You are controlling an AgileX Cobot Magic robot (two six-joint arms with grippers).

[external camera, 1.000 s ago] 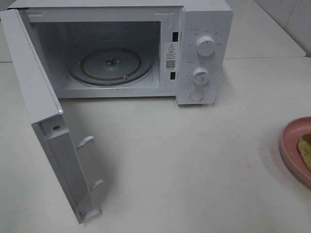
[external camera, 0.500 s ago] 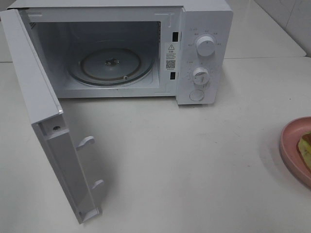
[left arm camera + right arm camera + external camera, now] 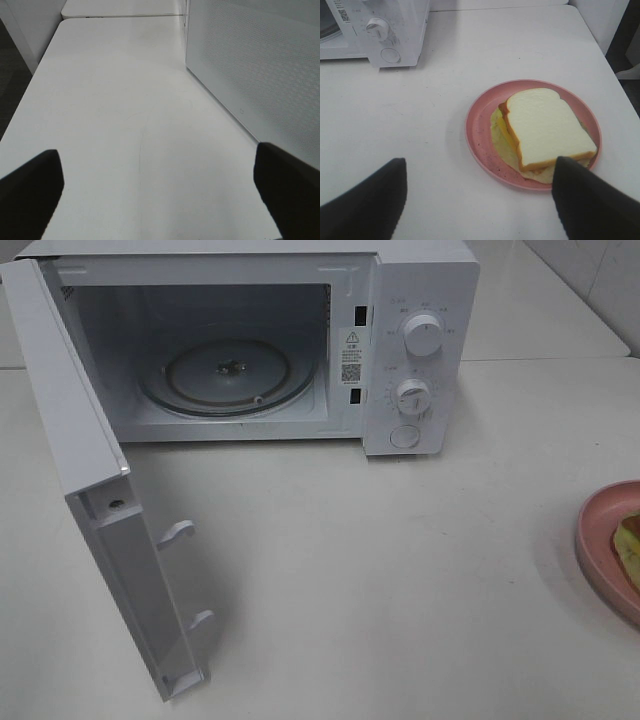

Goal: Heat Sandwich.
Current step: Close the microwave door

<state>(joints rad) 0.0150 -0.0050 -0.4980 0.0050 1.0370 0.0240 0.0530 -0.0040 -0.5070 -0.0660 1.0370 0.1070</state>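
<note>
The sandwich (image 3: 545,127), pale white bread with yellow-green filling, lies on a round pink plate (image 3: 480,130) in the right wrist view. In the high view only the plate's rim (image 3: 598,540) and a sliver of sandwich (image 3: 630,542) show at the right edge. The white microwave (image 3: 420,300) stands at the back with its door (image 3: 90,490) swung open and an empty glass turntable (image 3: 228,375) inside. My right gripper (image 3: 477,200) is open, a little short of the plate. My left gripper (image 3: 160,190) is open over bare table beside the door's outer face (image 3: 260,65). Neither gripper shows in the high view.
The microwave's two knobs (image 3: 423,335) and door button (image 3: 404,436) face the front. The open door juts toward the table's front left. The table edge (image 3: 615,75) runs close beyond the plate, and another edge (image 3: 30,85) runs along the left gripper's side.
</note>
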